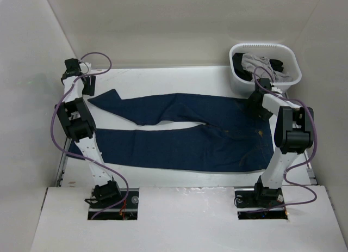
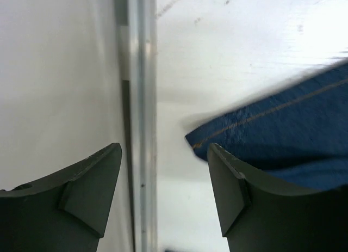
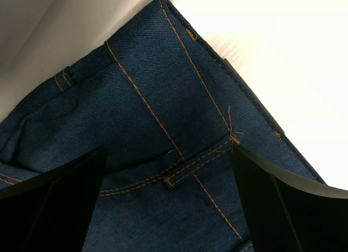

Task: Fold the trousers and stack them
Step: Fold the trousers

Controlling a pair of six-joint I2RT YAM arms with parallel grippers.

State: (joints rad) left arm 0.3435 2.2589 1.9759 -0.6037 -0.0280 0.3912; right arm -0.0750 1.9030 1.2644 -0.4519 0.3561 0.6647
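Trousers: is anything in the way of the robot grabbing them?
Nothing visible. The right gripper hovers over the waistband corner of the trousers, the left gripper beside a leg hem; both have open jaws and only bare denim or table below.

Trousers lie spread flat on the table, legs pointing left.

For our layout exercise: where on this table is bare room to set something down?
The table's far strip, between the trousers and back wall, left of the basket; a thin near-edge strip. Crowded: the far right corner, with basket and right gripper.
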